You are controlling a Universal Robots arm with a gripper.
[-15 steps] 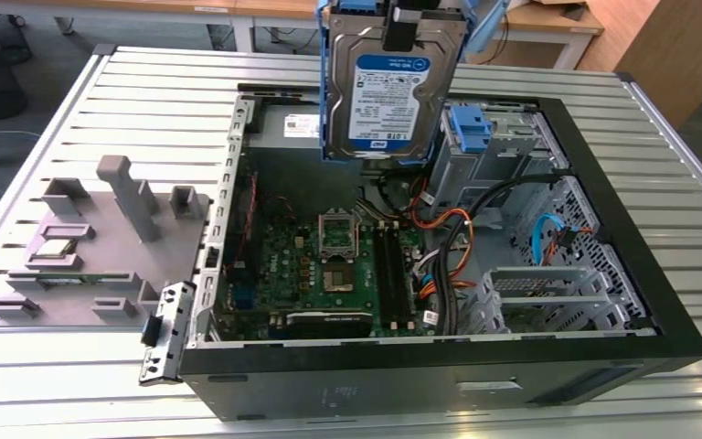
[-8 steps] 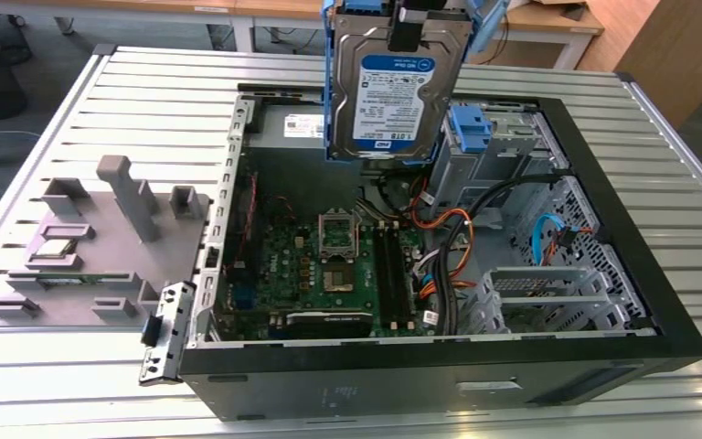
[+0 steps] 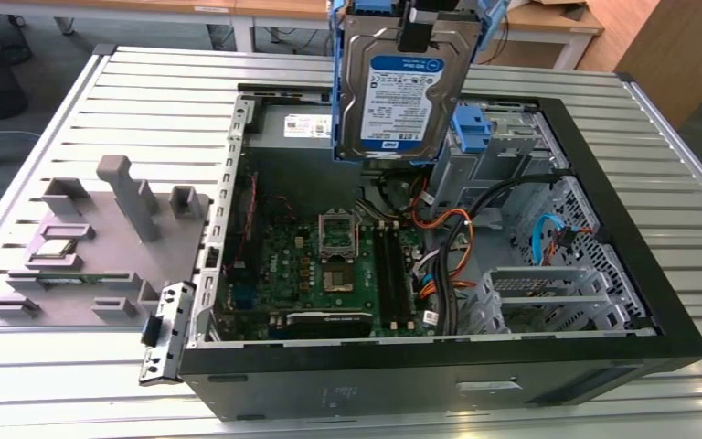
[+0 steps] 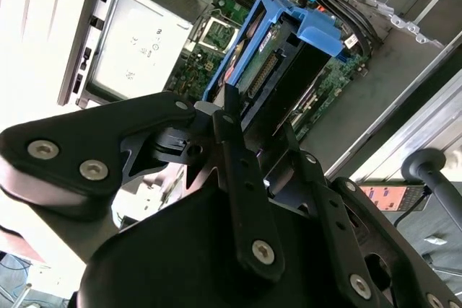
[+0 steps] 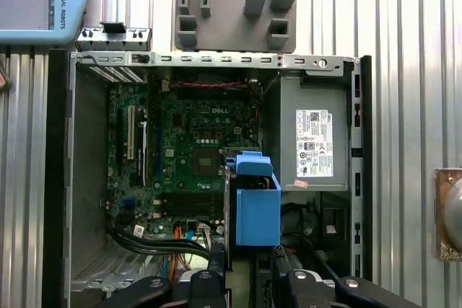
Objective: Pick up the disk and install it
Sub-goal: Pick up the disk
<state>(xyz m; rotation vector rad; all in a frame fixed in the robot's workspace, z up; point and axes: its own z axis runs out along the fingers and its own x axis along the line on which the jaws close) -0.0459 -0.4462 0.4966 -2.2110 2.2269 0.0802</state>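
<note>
Exterior view: the disk [image 3: 394,96] hung upright in the air above the open computer case [image 3: 643,302], near the grey power box [image 3: 296,128], and touched nothing below it. In the second wrist view the fingers [image 4: 234,153] were closed on the disk's top end, pinching it between its blue rails [image 4: 216,81]. The disk looked hard, stiff and a bit heavy. Its metal was smooth, so it could slip. A bump could probably break it. The flat faces seemed the safest place to hold.
</note>
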